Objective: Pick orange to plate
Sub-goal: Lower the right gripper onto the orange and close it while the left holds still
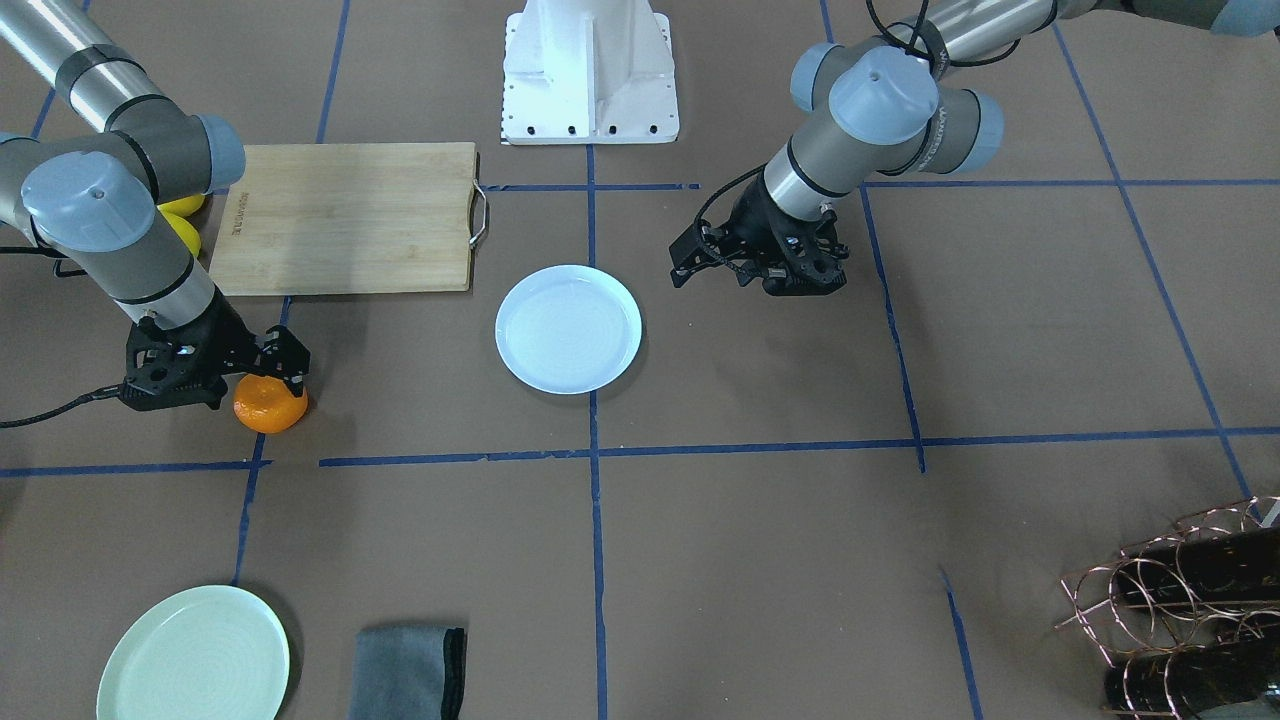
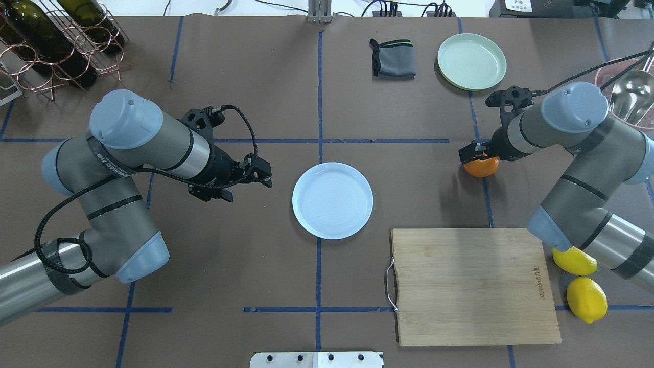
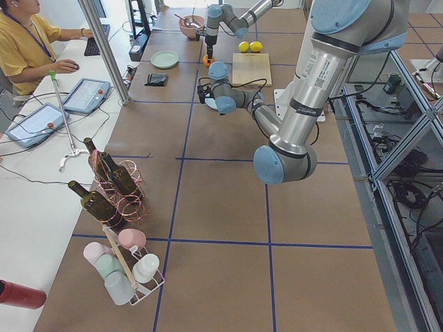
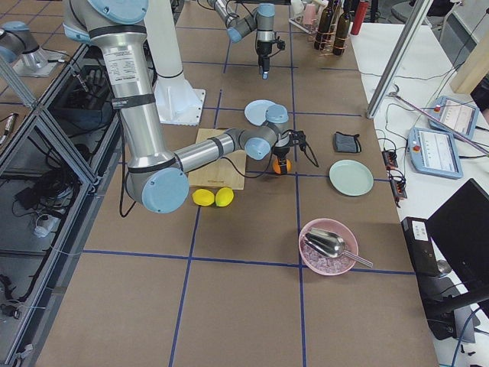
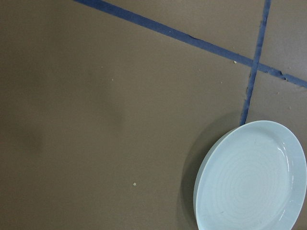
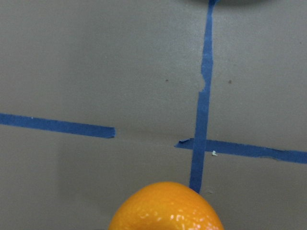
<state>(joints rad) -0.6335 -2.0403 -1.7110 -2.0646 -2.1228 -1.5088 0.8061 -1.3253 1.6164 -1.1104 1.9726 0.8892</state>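
The orange [image 1: 272,408] rests on the brown table at a blue tape line, well to the side of the white plate [image 1: 568,328]. My right gripper [image 1: 262,385] points down right over the orange [image 2: 482,167], fingers on either side, and looks open. The right wrist view has the orange [image 6: 168,208] at its bottom edge, with no fingers in sight. At the table's middle the plate [image 2: 332,200] lies bare. My left gripper [image 2: 214,194] hovers beside the plate, open and holding nothing. Part of the plate [image 5: 249,182] shows in the left wrist view.
A wooden cutting board [image 2: 472,283] lies near the plate, with two yellow lemons [image 2: 586,299] beside it under the right arm. A mint-green plate [image 2: 471,61] and grey cloth [image 2: 392,59] sit at the far edge. A pink bowl with a scoop [image 2: 631,97] and a bottle rack [image 2: 56,41] occupy the far corners.
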